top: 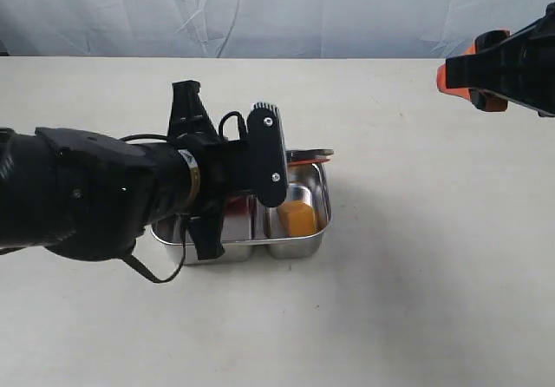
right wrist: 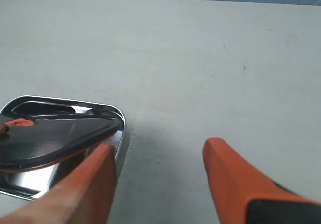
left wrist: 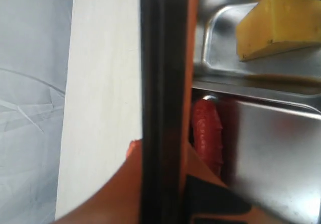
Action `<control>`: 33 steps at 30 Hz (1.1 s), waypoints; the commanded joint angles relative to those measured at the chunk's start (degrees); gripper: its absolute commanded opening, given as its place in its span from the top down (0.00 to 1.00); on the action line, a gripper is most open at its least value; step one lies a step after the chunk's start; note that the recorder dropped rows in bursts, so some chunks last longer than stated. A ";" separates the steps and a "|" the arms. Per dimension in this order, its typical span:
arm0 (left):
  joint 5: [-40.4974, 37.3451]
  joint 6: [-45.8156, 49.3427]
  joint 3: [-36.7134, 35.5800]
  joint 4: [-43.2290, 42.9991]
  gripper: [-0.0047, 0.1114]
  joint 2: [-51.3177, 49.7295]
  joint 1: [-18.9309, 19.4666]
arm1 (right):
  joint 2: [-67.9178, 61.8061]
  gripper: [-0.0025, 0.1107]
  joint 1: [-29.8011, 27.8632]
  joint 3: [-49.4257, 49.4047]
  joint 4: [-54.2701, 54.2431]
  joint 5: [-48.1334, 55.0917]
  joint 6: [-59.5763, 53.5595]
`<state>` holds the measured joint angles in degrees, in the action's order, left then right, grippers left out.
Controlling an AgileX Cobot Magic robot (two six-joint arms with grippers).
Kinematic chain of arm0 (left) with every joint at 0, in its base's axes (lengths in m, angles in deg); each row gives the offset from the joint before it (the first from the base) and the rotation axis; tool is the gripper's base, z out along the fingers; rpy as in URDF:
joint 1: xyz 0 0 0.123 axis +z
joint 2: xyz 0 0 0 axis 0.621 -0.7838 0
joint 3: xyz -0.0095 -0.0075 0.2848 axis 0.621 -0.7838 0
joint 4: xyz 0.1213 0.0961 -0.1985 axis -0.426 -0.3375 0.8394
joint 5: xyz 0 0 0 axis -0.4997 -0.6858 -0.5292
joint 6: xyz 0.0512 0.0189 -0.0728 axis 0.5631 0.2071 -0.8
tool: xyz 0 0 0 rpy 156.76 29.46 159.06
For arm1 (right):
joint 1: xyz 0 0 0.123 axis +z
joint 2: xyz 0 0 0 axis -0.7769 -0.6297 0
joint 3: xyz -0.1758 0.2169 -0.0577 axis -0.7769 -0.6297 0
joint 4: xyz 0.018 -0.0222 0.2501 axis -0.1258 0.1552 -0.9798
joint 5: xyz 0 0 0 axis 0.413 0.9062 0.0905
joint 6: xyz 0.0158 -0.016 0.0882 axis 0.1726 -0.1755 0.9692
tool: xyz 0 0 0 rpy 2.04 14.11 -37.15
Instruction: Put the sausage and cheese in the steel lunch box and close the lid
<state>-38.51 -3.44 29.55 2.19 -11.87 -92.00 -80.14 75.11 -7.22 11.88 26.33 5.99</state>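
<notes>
The left jaws clamped the lid (left wrist: 163, 103), tilted above the steel lunch box (top: 295, 250) holding sausage (left wrist: 206, 133) and cheese (left wrist: 278, 25); right jaws gaped empty

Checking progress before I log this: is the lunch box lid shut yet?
Not shut. The left gripper holds the lid tilted above the lunch box, and the cheese inside shows uncovered.

— What is everything carried by?

— A pale, off-white table (top: 416, 274) with a matte surface. Faint specks and hairline marks are seen on it in the right wrist view.

— And what is laid directly on it?

— One thing is seen resting on it: the steel lunch box (top: 295, 250), set flat. A soft shadow is thrown on the table just beside the box. The surface left of the box is hidden from view.
</notes>
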 commanded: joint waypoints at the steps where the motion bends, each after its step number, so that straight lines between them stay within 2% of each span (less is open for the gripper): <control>1: -1.55 -0.89 -0.19 1.57 0.96 -1.16 -0.98 | 0.36 0.51 -0.08 0.34 0.89 0.54 0.03; 2: -3.49 -0.89 -0.19 1.57 0.96 -1.16 -2.12 | 0.36 0.51 -0.08 0.34 1.14 0.42 0.03; 5: -14.99 -3.83 -0.19 -7.05 0.96 -1.16 -9.33 | 0.36 0.51 -0.08 0.34 1.56 0.22 0.03; 8: -17.06 -6.97 -0.19 -10.82 0.96 -1.16 -11.68 | 0.36 0.51 -0.08 0.34 1.56 0.33 0.23; 14: -22.13 -9.94 -0.19 -12.53 0.96 -1.41 -12.15 | 0.36 0.51 -0.08 0.34 1.56 0.85 0.23; 20: -19.56 -14.54 -0.19 -12.54 0.96 -6.21 -12.15 | 0.36 0.51 -0.08 0.34 1.56 2.05 0.56; 23: -25.07 -19.12 -0.19 -14.23 0.96 -10.16 -12.15 | 0.36 0.51 -0.08 0.34 1.56 2.29 0.67; 29: -27.64 -24.76 -0.19 -14.75 0.96 -12.34 -12.24 | 0.36 0.51 -0.08 0.34 2.20 2.29 0.66; 33: -28.27 -25.05 -0.19 -14.73 0.96 -12.34 -12.35 | 0.36 0.51 -0.08 0.34 2.79 2.29 0.66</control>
<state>-64.25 -27.22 29.42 -13.47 -24.09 -104.13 -80.14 75.11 -7.22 13.67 28.82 6.61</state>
